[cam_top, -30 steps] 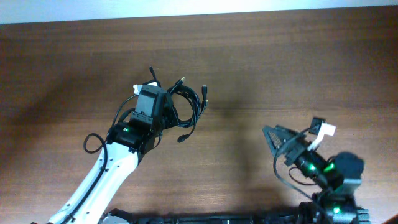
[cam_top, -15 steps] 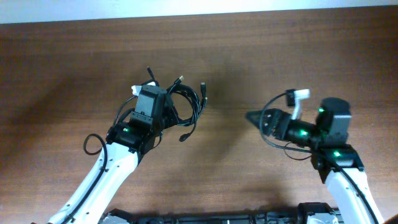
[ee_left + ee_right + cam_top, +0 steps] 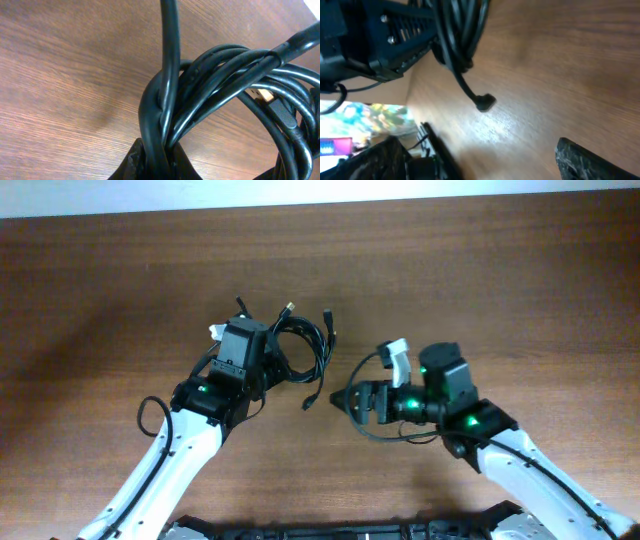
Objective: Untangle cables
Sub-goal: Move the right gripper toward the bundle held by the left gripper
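While the left hand (image 3: pixel 262 362) clamps the coiled cables (image 3: pixel 306 343) mid-desk (image 3: pixel 520 300), one plug (image 3: pixel 484 102) dangles just right of the bundle; the right hand (image 3: pixel 348 402) is near that plug, spread wide, empty.

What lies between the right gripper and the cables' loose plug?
Nothing but bare wooden table between the open right gripper and the plug, clearest in the right wrist view.

The cables (image 3: pixel 215 85) hide most of the left pincer (image 3: pixel 152 162).
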Robot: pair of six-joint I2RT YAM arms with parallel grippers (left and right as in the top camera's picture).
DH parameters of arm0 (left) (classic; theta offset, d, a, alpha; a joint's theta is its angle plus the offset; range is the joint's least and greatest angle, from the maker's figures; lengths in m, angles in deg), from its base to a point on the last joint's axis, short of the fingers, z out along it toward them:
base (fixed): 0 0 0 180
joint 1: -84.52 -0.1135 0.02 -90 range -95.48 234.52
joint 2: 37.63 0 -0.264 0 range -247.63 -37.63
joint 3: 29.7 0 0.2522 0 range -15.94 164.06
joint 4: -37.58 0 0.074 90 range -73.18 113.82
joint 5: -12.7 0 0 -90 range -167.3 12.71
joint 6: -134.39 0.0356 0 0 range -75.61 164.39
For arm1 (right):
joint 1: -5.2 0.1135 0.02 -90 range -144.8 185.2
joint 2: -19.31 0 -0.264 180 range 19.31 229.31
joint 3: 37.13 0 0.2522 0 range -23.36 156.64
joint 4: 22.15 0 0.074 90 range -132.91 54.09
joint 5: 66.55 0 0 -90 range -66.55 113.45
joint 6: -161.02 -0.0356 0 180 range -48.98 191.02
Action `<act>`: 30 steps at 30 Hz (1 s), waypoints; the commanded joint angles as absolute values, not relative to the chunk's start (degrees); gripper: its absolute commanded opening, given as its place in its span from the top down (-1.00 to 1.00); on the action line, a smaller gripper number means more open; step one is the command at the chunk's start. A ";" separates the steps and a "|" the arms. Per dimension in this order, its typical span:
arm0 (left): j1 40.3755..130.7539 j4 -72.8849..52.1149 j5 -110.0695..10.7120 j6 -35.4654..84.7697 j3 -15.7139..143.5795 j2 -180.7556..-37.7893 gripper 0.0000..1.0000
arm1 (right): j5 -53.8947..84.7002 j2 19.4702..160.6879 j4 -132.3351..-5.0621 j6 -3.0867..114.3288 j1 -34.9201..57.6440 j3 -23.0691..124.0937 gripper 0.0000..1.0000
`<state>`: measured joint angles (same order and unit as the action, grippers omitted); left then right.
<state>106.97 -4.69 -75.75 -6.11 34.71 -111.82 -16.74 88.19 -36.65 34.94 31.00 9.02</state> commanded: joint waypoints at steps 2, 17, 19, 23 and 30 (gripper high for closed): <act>106.84 -4.45 -72.13 -14.57 34.78 -110.77 1.00 | -7.36 90.24 -34.59 43.36 37.27 9.76 -0.77; 104.04 -4.49 -63.12 -15.97 34.78 -110.77 1.00 | -1.18 97.61 -24.51 46.55 41.58 9.76 0.50; 104.04 -4.54 -68.19 -12.41 34.78 -110.77 1.00 | -5.96 97.57 -24.54 46.55 41.56 9.76 0.73; 104.07 -5.30 -77.09 -5.02 34.78 -110.77 1.00 | -16.89 97.08 -24.51 44.87 41.49 9.76 0.88; 104.13 -5.37 -80.10 5.91 34.78 -110.77 1.00 | -24.87 93.91 -22.79 38.49 41.45 9.78 0.92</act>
<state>104.37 -5.70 -76.72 -1.48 34.71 -111.82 -18.55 96.56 -24.45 41.94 41.19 9.08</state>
